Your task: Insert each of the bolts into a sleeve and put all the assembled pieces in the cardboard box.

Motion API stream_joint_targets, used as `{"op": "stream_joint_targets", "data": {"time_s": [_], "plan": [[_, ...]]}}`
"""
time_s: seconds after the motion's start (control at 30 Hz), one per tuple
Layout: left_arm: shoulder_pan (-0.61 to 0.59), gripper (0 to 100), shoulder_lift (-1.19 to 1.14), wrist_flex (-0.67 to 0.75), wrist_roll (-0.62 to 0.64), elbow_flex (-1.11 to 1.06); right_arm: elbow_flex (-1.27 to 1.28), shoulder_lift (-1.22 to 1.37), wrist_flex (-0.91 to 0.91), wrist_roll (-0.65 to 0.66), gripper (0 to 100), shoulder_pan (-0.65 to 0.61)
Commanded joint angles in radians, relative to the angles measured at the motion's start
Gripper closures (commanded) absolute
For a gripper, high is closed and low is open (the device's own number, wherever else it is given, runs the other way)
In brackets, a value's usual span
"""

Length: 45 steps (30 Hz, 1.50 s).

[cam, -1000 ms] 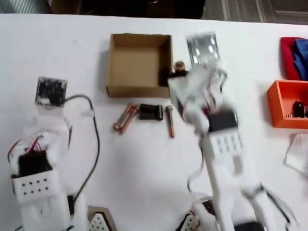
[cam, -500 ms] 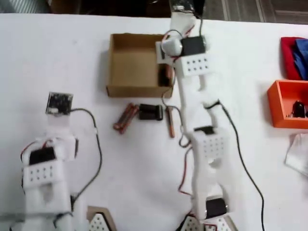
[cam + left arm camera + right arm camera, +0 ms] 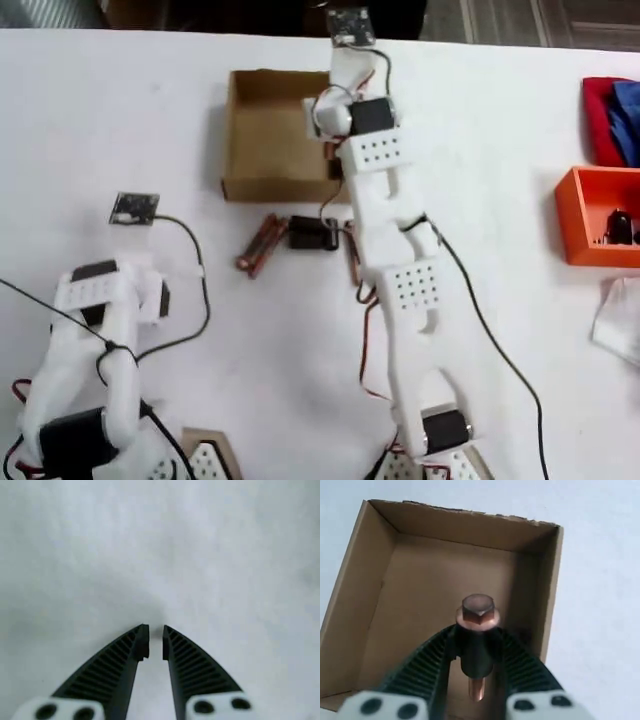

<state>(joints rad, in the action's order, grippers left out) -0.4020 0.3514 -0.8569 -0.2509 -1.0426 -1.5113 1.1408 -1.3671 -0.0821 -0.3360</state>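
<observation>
Hovering over cardboard box point(image 3: 445, 525), by its right edge: right gripper point(image 3: 476, 632) clenched on bolt-in-sleeve piece point(image 3: 477, 650) (poised for drop, likely). Left gripper point(image 3: 155, 642) near-closed, empty, parked over bench point(image 3: 500, 100) front-left. Loose bolts point(image 3: 260, 245) and sleeve point(image 3: 313, 233) wait beside box front.

Right hand point(image 3: 476, 642) clamped, left hand point(image 3: 155, 641) closed

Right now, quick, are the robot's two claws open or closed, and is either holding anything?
Left gripper: shut, holding nothing.
Right gripper: shut on the sleeved bolt, over the cardboard box.
</observation>
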Motion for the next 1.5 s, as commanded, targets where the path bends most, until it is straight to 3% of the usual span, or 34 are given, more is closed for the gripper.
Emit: {"op": "stream_joint_targets", "data": {"time_s": [0.0,1.47], "plan": [[-0.005,92,0.003,0.014,0.011,0.015,-0.057,0.001,0.065,-0.006,97.8,-0.022],[-0.005,92,0.000,0.029,0.015,0.005,-0.048,0.171,-0.027,-0.083,97.7,-0.024]]}}
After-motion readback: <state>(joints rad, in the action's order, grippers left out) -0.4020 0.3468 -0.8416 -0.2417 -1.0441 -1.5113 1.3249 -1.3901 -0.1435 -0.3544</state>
